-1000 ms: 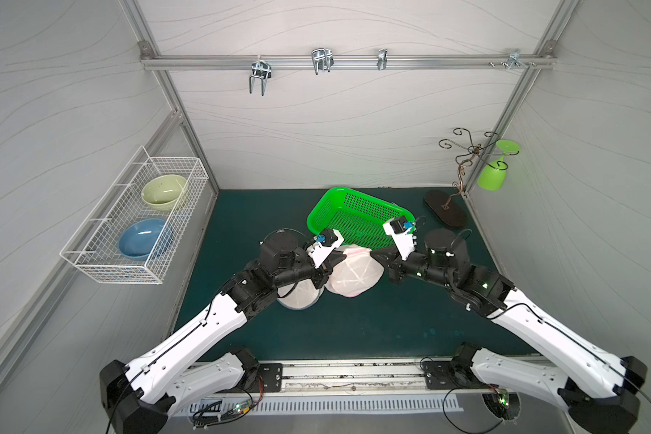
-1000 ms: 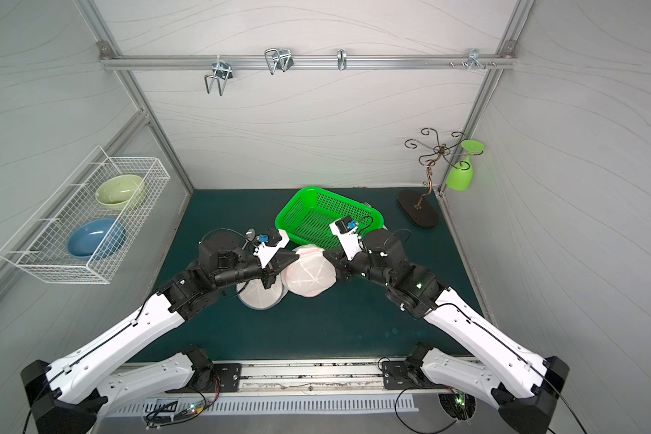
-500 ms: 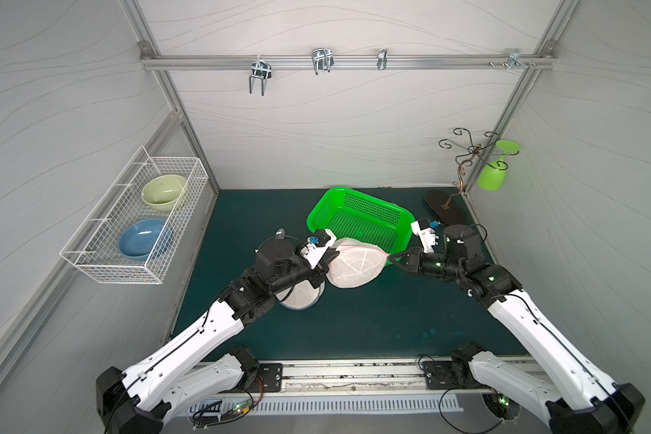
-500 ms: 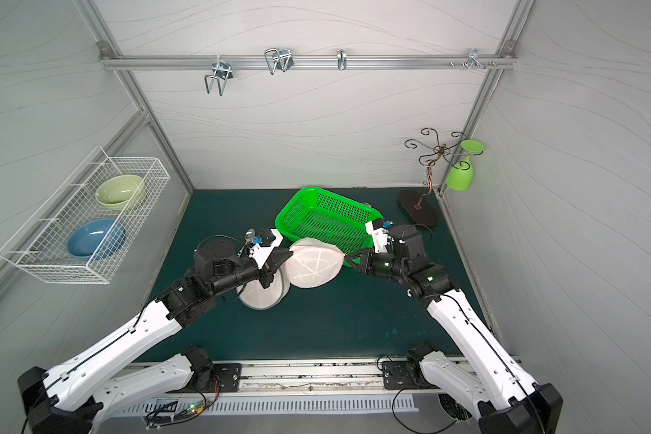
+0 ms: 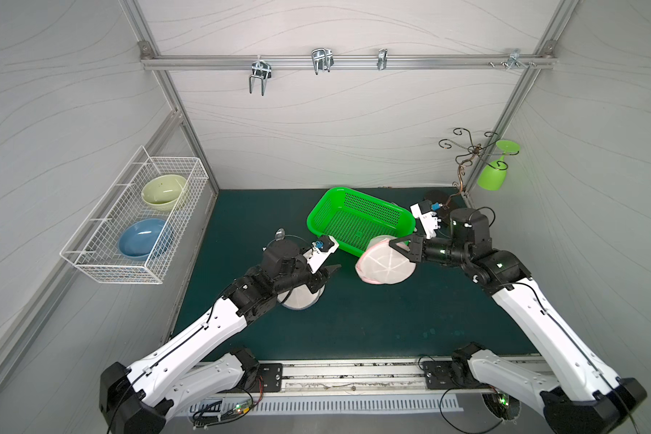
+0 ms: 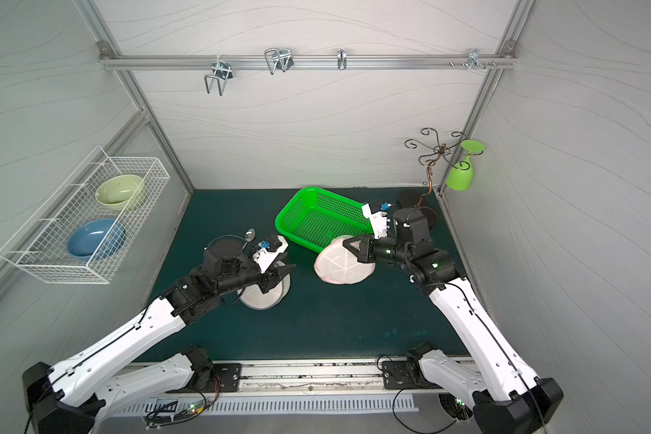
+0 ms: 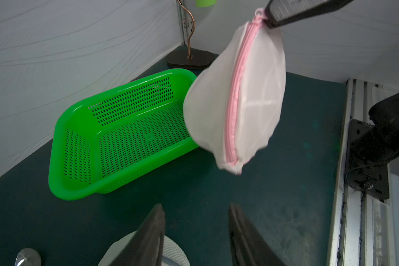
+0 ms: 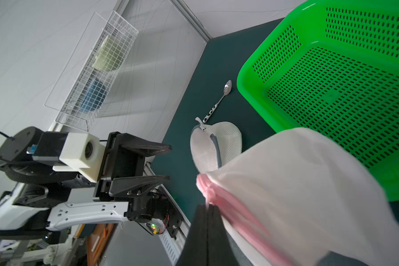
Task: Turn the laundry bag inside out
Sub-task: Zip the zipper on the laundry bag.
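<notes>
Beside the green basket (image 5: pixel 358 225), your right pincer (image 5: pixel 393 245) is clenched on the laundry bag (image 5: pixel 386 265), hanging off the surface (image 5: pixel 354 319); your left pincer (image 5: pixel 331 277), released and empty, points at it from nearby.

Pinching white laundry bag (image 5: pixel 386 265) by its edge with right claw (image 5: pixel 391 244), jaws closed. Bag hanging clear of tabletop (image 5: pixel 354 323), just beside green basket (image 5: pixel 316 214). Hovering left claw (image 5: pixel 326 278), jaws parted, over second white mesh pouch (image 5: pixel 297 298), apart from bag.
</notes>
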You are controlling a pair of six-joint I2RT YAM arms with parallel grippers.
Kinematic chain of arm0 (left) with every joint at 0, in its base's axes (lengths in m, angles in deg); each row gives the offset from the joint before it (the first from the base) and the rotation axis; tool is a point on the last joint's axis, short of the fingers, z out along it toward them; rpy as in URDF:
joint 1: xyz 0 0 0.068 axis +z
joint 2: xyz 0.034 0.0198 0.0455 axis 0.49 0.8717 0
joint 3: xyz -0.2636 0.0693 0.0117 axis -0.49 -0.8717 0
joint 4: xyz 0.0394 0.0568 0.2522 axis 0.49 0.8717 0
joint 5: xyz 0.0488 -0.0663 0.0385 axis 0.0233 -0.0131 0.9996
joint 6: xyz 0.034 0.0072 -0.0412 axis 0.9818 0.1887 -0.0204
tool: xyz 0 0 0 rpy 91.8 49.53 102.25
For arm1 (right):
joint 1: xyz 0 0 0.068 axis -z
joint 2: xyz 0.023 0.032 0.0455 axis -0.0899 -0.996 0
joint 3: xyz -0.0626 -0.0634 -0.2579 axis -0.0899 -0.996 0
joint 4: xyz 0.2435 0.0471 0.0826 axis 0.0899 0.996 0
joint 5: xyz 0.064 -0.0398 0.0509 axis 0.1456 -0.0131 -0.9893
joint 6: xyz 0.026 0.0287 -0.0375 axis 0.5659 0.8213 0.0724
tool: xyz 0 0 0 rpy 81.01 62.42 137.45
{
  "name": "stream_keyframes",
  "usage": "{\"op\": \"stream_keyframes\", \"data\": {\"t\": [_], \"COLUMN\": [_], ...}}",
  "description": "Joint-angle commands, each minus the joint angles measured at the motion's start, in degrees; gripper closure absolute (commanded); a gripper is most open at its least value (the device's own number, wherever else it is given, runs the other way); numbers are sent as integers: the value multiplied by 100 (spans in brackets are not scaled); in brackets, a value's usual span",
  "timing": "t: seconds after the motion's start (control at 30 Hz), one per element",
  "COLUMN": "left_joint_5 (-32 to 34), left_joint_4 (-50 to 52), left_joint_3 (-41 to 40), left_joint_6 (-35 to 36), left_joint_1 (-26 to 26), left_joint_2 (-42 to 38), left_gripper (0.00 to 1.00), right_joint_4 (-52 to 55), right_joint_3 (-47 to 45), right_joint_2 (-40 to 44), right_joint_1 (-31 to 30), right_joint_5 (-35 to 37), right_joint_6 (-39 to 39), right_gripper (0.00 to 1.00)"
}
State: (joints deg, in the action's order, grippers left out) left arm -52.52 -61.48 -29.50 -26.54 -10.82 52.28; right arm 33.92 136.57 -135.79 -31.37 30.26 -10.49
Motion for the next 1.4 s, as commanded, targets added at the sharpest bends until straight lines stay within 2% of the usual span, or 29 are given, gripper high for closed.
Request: {"op": "stream_keyframes", "data": {"t": [0.0, 0.17, 0.27, 0.37, 0.53, 0.83, 1.13, 1.37], "left_joint_5": [-232, -1164, -1418, -1579, -1307, -1089, -1308, -1324], "left_joint_4": [262, 35, -93, -218, -17, -36, -328, -297], "left_joint_3": [311, 690, 1024, 1297, 1541, 1466, 1405, 1426], "left_joint_6": [105, -38, -134, -322, -477, -910, -1218, -1328], "left_joint_1": [8, -9, -79, -211, -388, -398, -398, -396], "left_joint_2": [98, 387, 681, 968, 1263, 1278, 1273, 1282], "left_gripper": [50, 49, 49, 48, 48, 48, 50, 50], "right_joint_4": [467, 742, 718, 463, 199, -468, -506, -604], "right_joint_3": [212, 214, 165, 102, 191, 158, 313, 468], "right_joint_2": [-86, -241, -315, -395, -560, -379, -379, -382], "right_joint_1": [20, -113, -186, -361, -981, -1627, -2078, -2275], "right_joint_5": [-95, -163, -37, 175, 995, 1774, 2486, 2739], "right_joint_6": [-902, -1392, -1384, -1033, -412, 457, 578, 730], "right_gripper": [100, 100, 100, 100, 100, 100, 100, 100]}}
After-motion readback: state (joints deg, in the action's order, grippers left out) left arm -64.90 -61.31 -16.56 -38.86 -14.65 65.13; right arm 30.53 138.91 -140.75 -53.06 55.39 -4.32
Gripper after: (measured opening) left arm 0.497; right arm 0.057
